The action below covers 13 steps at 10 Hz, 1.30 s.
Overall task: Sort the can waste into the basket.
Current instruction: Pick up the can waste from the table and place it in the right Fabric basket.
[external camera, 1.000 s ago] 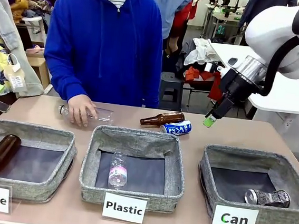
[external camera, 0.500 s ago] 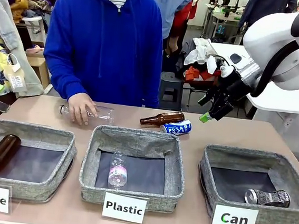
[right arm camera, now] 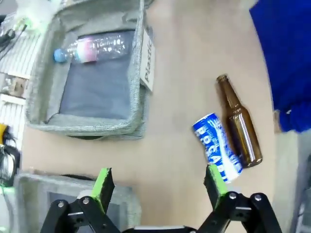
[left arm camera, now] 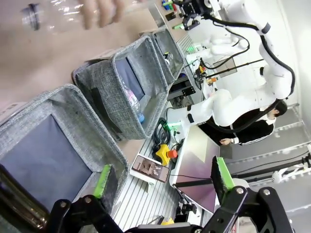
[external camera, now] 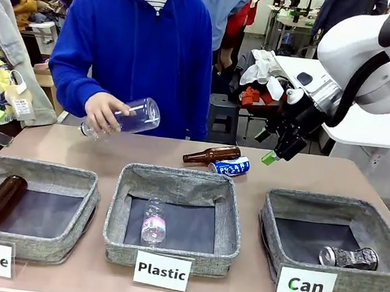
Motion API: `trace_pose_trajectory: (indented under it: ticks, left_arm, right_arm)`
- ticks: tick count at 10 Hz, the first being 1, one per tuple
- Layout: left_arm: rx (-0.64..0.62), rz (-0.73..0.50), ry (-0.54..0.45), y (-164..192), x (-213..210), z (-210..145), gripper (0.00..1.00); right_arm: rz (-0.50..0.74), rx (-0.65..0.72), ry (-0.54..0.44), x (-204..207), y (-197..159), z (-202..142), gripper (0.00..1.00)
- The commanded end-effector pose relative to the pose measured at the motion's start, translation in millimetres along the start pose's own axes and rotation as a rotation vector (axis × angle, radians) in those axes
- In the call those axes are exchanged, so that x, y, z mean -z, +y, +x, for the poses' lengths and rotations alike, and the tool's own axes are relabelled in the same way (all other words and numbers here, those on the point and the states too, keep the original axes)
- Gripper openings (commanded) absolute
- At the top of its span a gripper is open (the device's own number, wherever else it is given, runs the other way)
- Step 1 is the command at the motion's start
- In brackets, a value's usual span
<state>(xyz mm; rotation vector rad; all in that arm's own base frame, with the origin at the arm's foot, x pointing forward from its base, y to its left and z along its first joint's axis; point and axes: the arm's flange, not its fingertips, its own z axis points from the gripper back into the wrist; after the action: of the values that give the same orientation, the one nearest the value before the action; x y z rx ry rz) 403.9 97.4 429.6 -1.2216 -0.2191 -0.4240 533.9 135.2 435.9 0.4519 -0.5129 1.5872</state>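
A blue can (external camera: 230,166) with white lettering lies on the table behind the middle basket, touching a brown glass bottle (external camera: 211,154). A dented silver can (external camera: 349,257) lies inside the grey basket (external camera: 335,202) labelled "Can" at the right. My right gripper (external camera: 267,146) hangs open in the air above and to the right of the blue can, holding nothing. In the right wrist view the blue can (right arm camera: 217,148) sits just beyond the open right gripper (right arm camera: 159,179), close to one finger. My left gripper (left arm camera: 163,179) is open and empty above the left basket.
A person's hand (external camera: 101,113) holds a clear plastic bottle (external camera: 130,118) in the air at the far left. The "Plastic" basket (external camera: 178,179) holds a clear bottle (external camera: 153,221). The "Bottle" basket (external camera: 41,169) holds a brown bottle (external camera: 0,200).
The person has lifted the clear plastic bottle off the table. My right gripper has turned at the wrist and shifted slightly toward the blue can.
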Motion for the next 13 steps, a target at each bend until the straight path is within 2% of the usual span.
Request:
trace_pose_trajectory:
  ticks: [1,2,3,4,6,7,8,10,11,13]
  left_arm:
    - [-0.003,-0.007,-0.001,-3.5,-0.9,-0.7,1.00]
    - [-0.003,-0.007,-0.001,-3.5,-0.9,-0.7,1.00]
    - [-0.003,-0.007,-0.001,-3.5,-0.9,-0.7,1.00]
    - [-0.003,-0.007,-0.001,-3.5,-0.9,-0.7,1.00]
    - [-0.003,-0.007,-0.001,-3.5,-0.9,-0.7,1.00]
    - [-0.003,-0.007,-0.001,-3.5,-0.9,-0.7,1.00]
    - [-0.003,-0.007,-0.001,-3.5,-0.9,-0.7,1.00]
    - [-0.003,-0.007,-0.001,-3.5,-0.9,-0.7,1.00]
    - [-0.003,-0.007,-0.001,-3.5,-0.9,-0.7,1.00]
    - [-0.003,-0.007,-0.001,-3.5,-0.9,-0.7,1.00]
  right_arm:
    - [0.006,-0.236,-0.091,30.2,-44.3,-3.4,1.00]
    - [0.013,-0.296,-0.117,46.1,-60.8,1.8,1.00]
    - [-0.049,-0.334,-0.073,51.1,-74.9,1.0,1.00]
    - [-0.057,-0.313,-0.047,44.2,-72.9,-6.1,1.00]
    - [-0.165,-0.148,-0.214,-59.0,-36.3,-49.6,1.00]
    - [-0.176,-0.102,-0.236,-94.3,-15.3,-65.2,1.00]
    - [-0.219,0.014,-0.215,-134.1,24.0,-93.6,1.00]
    - [-0.320,0.169,-0.253,-150.5,66.1,-134.3,1.00]
    - [-0.378,0.237,-0.311,-154.0,83.4,-154.5,1.00]
    - [-0.426,0.297,-0.346,-153.3,96.9,-173.5,1.00]
